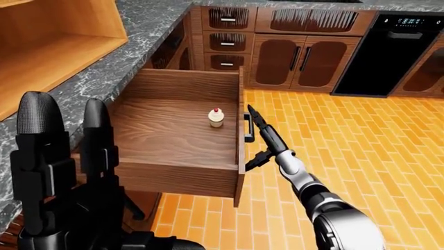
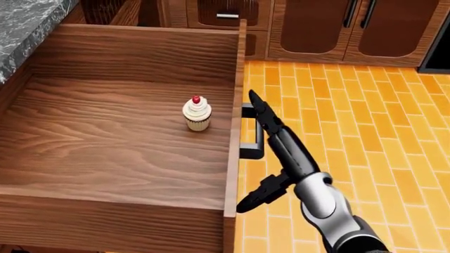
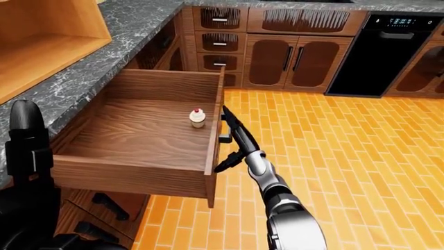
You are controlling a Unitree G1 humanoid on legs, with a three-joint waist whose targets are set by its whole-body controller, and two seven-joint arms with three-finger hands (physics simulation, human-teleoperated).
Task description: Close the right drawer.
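Observation:
The wooden drawer [image 2: 105, 142] stands pulled far out from under the grey stone counter [image 1: 111, 67]. A small cupcake [image 2: 197, 113] with a red cherry sits upright on its floor near the front panel. The black handle [image 2: 251, 132] is on the outer face of the front panel [image 2: 234, 132]. My right hand [image 2: 270, 153] is open, its fingers [image 2: 264, 113] stretched flat along the handle and front panel, thumb [image 2: 260, 195] spread below. My left hand [image 1: 62, 156] is raised at the left of the left-eye view, fingers upright and open, holding nothing.
Orange brick floor [image 1: 347, 146] spreads to the right of the drawer. Dark cabinets with drawers and doors [image 1: 298, 57] line the top of the view, with a black oven [image 1: 389, 52] at top right. A light wooden shelf unit [image 1: 48, 41] sits at top left.

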